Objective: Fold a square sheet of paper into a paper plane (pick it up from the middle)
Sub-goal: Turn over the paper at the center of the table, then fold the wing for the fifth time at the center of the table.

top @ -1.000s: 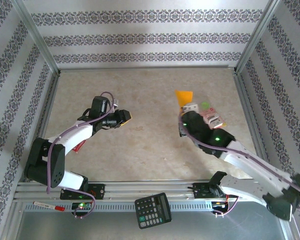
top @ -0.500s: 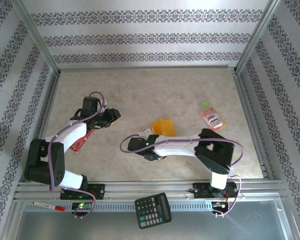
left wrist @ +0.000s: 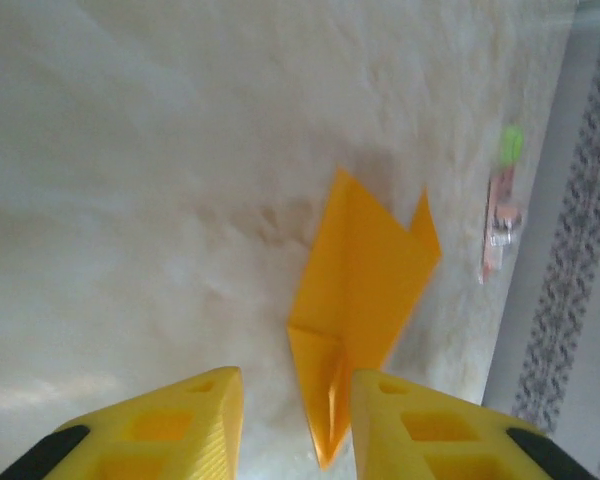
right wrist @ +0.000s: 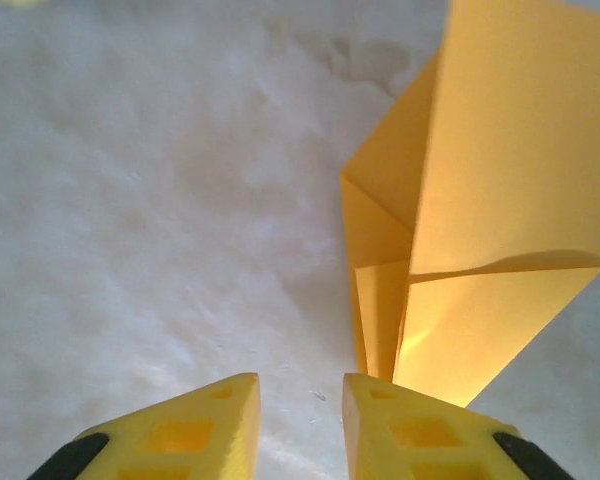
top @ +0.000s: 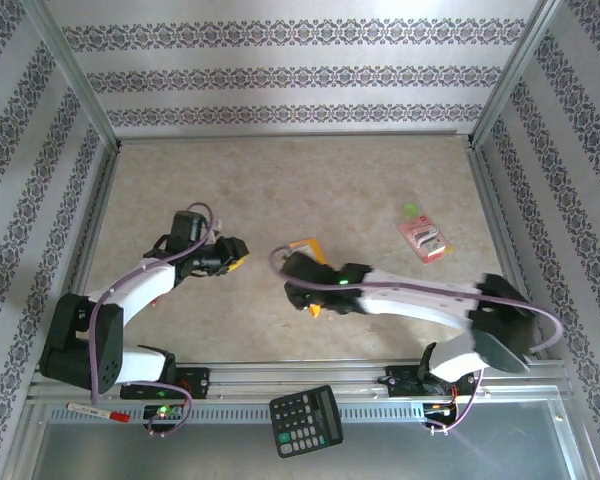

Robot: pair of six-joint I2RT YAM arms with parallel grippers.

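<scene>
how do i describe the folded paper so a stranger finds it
Find the beige table inside the patterned walls, then its middle. The paper lies there: orange-yellow, folded to a point, unlike the small pink packet farther right.

Plain orange-yellow folded paper sheet (left wrist: pixel 365 270): no print, deeper orange in the shadowed flaps, paler yellow along the lower fold in the right wrist view. Flat tabletop (top: pixel 280 180): beige-cream, mottled like marble. Enclosure wall panels (top: pixel 280 75): white with grey-purple floral damask bands. Left gripper (left wrist: pixel 297 385) and right gripper (right wrist: pixel 300 385): bright yellow ribbed plastic, black at the outer corners. Robot arm shells (top: pixel 420 298): white and black, purple cable, green light. Small flat packet (top: pixel 425 240): pink-red. Tiny round blob (top: pixel 410 210): lime green. Rectangular calculator (top: pixel 307 420): black, grey keys. Metal frame rails (top: pixel 310 380): silver. Thin pen (top: pixel 98 412): white with red.
</scene>
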